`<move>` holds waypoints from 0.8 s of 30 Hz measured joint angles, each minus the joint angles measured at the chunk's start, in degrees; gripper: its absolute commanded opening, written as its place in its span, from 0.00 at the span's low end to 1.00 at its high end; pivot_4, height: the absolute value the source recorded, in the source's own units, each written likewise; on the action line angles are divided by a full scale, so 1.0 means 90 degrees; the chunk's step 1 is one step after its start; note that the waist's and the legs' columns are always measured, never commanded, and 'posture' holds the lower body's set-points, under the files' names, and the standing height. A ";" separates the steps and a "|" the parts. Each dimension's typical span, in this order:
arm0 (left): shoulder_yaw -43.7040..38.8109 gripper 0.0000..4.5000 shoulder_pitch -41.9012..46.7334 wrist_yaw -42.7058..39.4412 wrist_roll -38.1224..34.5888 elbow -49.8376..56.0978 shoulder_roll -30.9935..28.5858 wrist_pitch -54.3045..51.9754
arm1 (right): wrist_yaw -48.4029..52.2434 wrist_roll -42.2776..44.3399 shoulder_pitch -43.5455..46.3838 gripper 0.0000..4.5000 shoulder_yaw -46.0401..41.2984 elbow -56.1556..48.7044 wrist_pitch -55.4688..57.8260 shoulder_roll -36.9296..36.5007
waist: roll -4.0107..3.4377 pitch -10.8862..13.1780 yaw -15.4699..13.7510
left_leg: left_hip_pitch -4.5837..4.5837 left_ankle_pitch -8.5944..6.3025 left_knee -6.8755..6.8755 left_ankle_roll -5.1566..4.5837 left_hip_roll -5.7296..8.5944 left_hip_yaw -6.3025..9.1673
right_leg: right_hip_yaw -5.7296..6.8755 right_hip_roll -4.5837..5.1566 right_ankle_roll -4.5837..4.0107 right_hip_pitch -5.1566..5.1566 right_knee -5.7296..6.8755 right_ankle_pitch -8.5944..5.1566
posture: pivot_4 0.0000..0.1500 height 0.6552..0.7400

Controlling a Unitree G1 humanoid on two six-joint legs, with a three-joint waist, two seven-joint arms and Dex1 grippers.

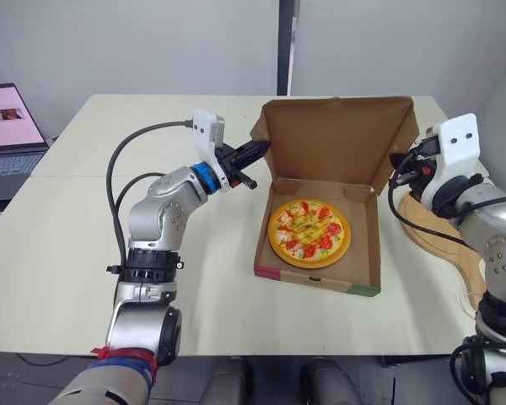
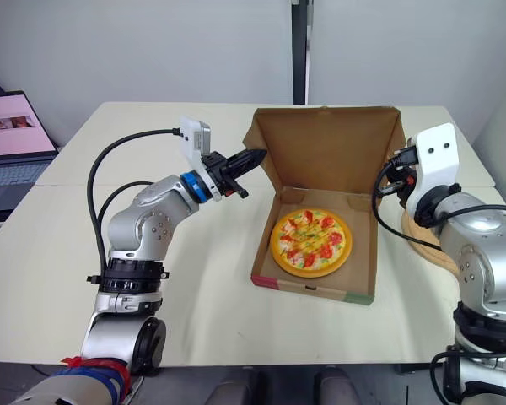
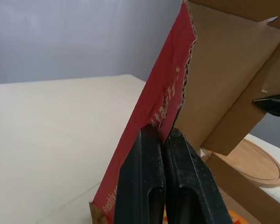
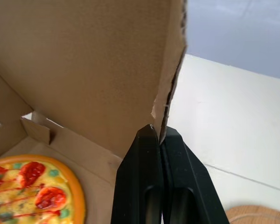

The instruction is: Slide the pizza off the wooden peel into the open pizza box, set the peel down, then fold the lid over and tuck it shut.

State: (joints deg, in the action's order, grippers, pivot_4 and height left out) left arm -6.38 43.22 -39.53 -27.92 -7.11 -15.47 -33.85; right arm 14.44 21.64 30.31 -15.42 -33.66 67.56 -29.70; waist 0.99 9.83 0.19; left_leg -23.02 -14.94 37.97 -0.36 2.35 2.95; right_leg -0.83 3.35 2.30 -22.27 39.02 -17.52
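The pizza [image 1: 309, 233] lies inside the open cardboard box [image 1: 316, 281], whose lid [image 1: 337, 139] stands upright at the back. My left gripper [image 1: 261, 152] is shut on the lid's left side edge; the left wrist view shows its fingertips [image 3: 162, 133] pinching the cardboard edge [image 3: 177, 84]. My right gripper [image 1: 400, 167] is shut on the lid's right side edge, with the same pinch [image 4: 158, 132] seen in the right wrist view beside the pizza [image 4: 32, 186]. The wooden peel [image 1: 434, 236] lies flat on the table right of the box, partly under my right arm.
A laptop [image 1: 4, 139] sits open at the far left, off the table's [image 1: 84, 253] side. Bare tabletop lies left of and in front of the box. The table's right edge runs just beyond the peel.
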 measured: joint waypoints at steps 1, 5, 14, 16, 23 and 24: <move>-0.0028 0.01 -0.0116 0.0059 -0.0066 0.0165 0.0001 -0.0137 | -0.0084 0.0001 -0.0092 0.00 -0.0052 -0.0133 0.0096 0.0143 | 0.0000 0.0000 0.0001 | 0.0001 0.0000 0.0000 0.0000 0.0000 0.0000 | 0.0000 0.0000 0.0000 0.0000 0.0001 0.0000 | 1.00 0.90; -0.0070 0.01 -0.0440 0.0300 -0.0294 0.0732 0.0002 -0.0580 | -0.0301 0.0001 -0.0410 0.00 -0.0162 -0.0568 0.0422 0.0474 | -0.0001 0.0000 0.0013 | 0.0002 0.0003 -0.0001 0.0005 -0.0001 -0.0002 | -0.0004 -0.0005 0.0000 -0.0002 0.0002 0.0000 | 1.00 0.90; -0.0077 0.01 -0.0712 0.0449 -0.0562 0.1197 -0.0056 -0.0976 | -0.0383 -0.0001 -0.0964 0.00 -0.0232 -0.1048 0.0592 0.0764 | -0.0002 -0.0002 0.0021 | 0.0007 0.0003 -0.0002 0.0005 -0.0002 -0.0003 | -0.0006 -0.0010 0.0000 0.0000 0.0002 0.0000 | 1.00 0.90; -0.0073 0.01 -0.0915 0.0443 -0.0648 0.1393 -0.0153 -0.1083 | -0.0383 -0.0003 -0.1152 0.00 -0.0234 -0.1171 0.0529 0.0829 | -0.0004 -0.0003 0.0028 | 0.0009 0.0003 -0.0005 0.0005 -0.0004 -0.0002 | -0.0006 -0.0010 0.0000 0.0001 0.0002 0.0000 | 1.00 0.90; -0.0053 0.01 -0.1583 0.0460 -0.0833 0.1864 -0.0277 -0.1241 | -0.0449 -0.0022 -0.1825 0.00 -0.0078 -0.1374 0.0046 0.0988 | -0.0003 -0.0005 0.0028 | 0.0015 -0.0003 -0.0003 -0.0006 -0.0004 -0.0002 | -0.0009 -0.0013 0.0000 0.0008 0.0000 0.0000 | 1.00 0.90; -0.0042 0.01 -0.1610 0.0486 -0.0837 0.1898 -0.0277 -0.1242 | -0.0479 -0.0029 -0.1875 0.00 -0.0053 -0.1372 -0.0036 0.1011 | -0.0003 -0.0005 0.0028 | 0.0015 -0.0003 -0.0003 -0.0005 -0.0004 -0.0001 | -0.0009 -0.0014 0.0000 0.0008 0.0001 0.0000 | 1.00 0.90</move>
State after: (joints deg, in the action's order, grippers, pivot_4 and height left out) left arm -6.76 28.73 -35.15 -35.45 9.97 -17.97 -45.03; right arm 10.13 21.38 13.43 -15.90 -46.01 67.23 -20.60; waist 0.96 9.78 0.44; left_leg -22.88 -14.97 37.94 -0.40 2.31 2.94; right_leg -0.91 3.23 2.30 -22.20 39.03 -17.52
